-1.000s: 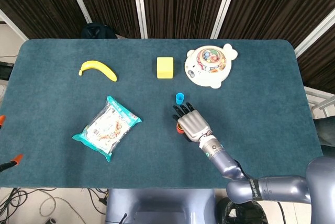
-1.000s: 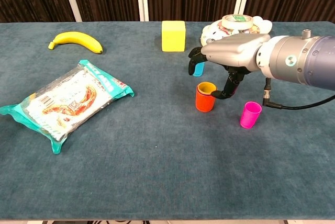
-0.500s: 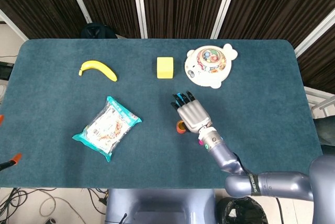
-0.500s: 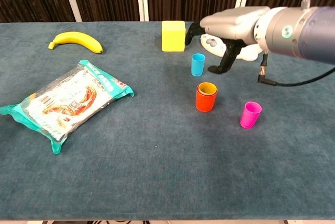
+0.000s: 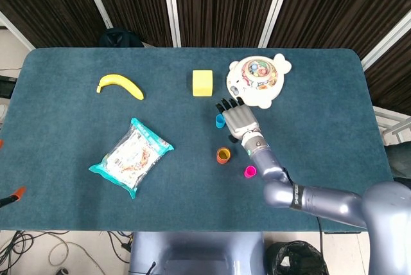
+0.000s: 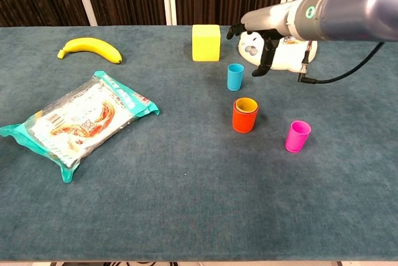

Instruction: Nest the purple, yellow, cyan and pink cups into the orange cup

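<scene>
Teal felt table (image 5: 321, 95), dark curtains (image 5: 218, 5)

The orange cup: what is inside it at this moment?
A yellow cup sits nested inside the orange cup. No purple cup can be seen inside the yellow one.

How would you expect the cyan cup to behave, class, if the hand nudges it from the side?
The cyan cup stands upright, small and taller than wide, so it would probably tip rather than slide on the cloth. It looks like thin plastic, likely light and stiff. Once on its side, its round wall might let it roll.
</scene>
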Robot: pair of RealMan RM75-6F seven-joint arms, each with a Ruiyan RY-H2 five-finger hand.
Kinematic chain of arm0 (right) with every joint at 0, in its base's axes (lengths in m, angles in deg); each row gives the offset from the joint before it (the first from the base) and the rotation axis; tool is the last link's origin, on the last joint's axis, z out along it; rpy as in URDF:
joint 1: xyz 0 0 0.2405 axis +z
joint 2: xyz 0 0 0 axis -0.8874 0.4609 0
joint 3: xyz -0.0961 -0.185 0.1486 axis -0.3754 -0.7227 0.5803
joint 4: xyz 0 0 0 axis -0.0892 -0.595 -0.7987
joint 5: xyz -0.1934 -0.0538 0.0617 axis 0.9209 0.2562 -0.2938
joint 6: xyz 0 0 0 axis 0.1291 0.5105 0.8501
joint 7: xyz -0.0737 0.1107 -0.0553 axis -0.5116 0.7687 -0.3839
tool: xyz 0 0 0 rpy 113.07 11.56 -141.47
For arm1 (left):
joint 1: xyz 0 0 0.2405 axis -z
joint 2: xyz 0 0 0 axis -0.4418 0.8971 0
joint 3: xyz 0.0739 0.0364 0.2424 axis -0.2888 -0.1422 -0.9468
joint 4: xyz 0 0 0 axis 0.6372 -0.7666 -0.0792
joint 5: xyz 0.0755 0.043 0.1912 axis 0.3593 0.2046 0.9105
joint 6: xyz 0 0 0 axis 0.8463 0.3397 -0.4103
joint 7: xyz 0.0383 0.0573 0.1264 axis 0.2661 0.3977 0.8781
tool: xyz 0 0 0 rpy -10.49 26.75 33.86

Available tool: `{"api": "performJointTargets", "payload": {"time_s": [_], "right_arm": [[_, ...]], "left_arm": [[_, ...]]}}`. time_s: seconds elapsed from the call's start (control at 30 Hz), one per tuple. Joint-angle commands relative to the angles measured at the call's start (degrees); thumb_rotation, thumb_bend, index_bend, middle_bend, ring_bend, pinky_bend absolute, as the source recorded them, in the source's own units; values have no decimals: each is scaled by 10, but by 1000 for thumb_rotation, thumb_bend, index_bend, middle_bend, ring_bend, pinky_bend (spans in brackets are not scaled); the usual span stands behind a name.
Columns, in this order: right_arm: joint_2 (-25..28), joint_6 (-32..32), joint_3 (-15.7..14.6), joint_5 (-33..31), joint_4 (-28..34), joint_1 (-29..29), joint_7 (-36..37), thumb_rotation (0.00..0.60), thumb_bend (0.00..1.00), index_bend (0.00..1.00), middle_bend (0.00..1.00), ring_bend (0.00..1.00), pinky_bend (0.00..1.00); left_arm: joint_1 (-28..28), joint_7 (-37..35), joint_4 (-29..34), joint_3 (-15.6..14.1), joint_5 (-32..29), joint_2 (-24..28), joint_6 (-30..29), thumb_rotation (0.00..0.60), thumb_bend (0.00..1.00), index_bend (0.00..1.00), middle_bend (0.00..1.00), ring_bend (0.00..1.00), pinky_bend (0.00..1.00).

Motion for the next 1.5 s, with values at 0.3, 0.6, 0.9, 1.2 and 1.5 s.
{"api": "performJointTargets", "payload": {"time_s": [0.3,0.6,0.9,1.2,1.5], "right_arm": [[-50,-78,-5,-95,-119,67,3,600,355,141,0,59,70],[-74,-88,-13,-81,-148,66,41,600,355,275,0,59,70],[-100,-92,-22,-69,-189,66,63,600,355,292,0,59,70],[-112,-99,-33,-77,-228,65,72,600,354,329,0,59,70],[-117,-97,-31,-63,-231,62,86,600,355,375,0,59,70]], "left_arm": [[4,2,-7,2,-8,-2,7,600,0,48,12,0,63],[4,-1,-8,2,-8,0,6,600,0,48,12,0,63],[5,-1,-9,2,-9,0,7,600,0,48,12,0,63],[6,0,-10,1,-8,-1,10,600,0,48,12,0,63],[6,7,-12,2,-11,-4,8,600,0,49,12,0,63]]}}
